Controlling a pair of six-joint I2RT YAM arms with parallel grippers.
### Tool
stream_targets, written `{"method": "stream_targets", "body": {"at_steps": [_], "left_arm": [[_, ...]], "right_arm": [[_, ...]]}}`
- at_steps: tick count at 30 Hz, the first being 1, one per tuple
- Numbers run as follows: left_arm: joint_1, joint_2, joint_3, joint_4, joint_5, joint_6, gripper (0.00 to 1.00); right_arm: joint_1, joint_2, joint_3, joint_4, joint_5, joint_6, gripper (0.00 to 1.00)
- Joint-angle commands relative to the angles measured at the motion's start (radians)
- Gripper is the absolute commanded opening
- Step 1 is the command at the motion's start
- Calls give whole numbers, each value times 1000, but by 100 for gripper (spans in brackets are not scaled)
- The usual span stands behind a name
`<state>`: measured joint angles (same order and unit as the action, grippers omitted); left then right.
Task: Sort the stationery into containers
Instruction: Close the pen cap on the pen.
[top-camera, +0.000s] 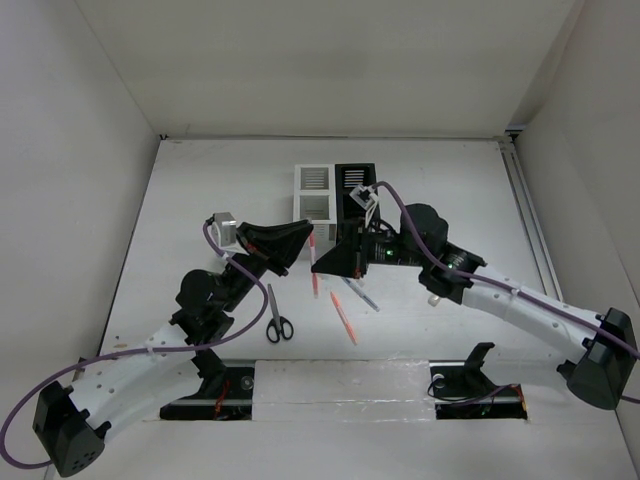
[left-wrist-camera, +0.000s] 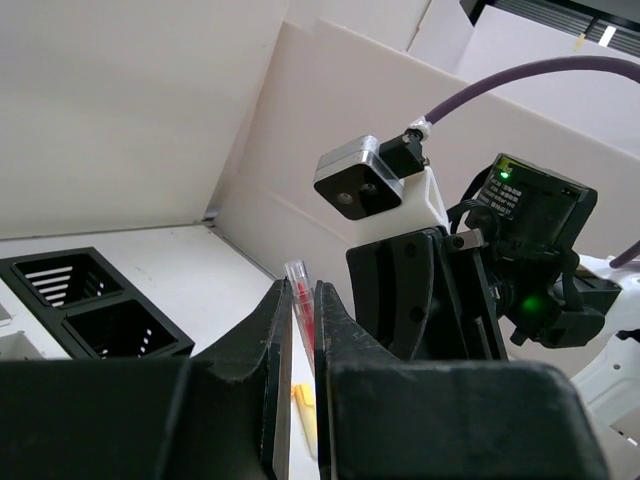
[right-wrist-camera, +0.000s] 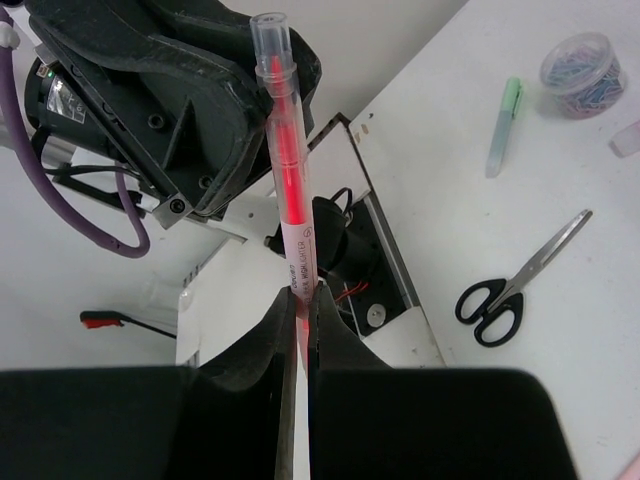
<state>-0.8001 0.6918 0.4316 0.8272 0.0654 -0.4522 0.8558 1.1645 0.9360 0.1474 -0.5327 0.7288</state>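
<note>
Pens (top-camera: 343, 318) perhaps four, scissors (top-camera: 277, 318) one, organizers (top-camera: 313, 181) two

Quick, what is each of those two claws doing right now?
Left fingers: closed on a pink pen.
Right fingers: closed on a pink pen too; I cannot tell whether it is the same one.

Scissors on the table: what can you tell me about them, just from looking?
The scissors have two black loop handles, plastic by the look, and slim grey metal blades that are shut together. They lie flat on the white table, toward its near side, with the handles nearest the front edge and the blade tips pointing to the far side. An orange pen lies apart on their right. Nothing touches them.
</note>
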Motion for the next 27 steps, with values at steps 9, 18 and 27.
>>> {"method": "stream_targets", "body": {"at_steps": [9,18,27], "left_arm": [[-17,-2,-54,-152,178,29,0],[-17,-11,-73,-161,178,29,0],[-17,-31,-47,-220,125,7,0]], "right_arm": [[-40,-8,113,268,126,-35,0],[-49,-17,113,277,135,-45,0],[-20,4,122,297,88,-130,0]]}}
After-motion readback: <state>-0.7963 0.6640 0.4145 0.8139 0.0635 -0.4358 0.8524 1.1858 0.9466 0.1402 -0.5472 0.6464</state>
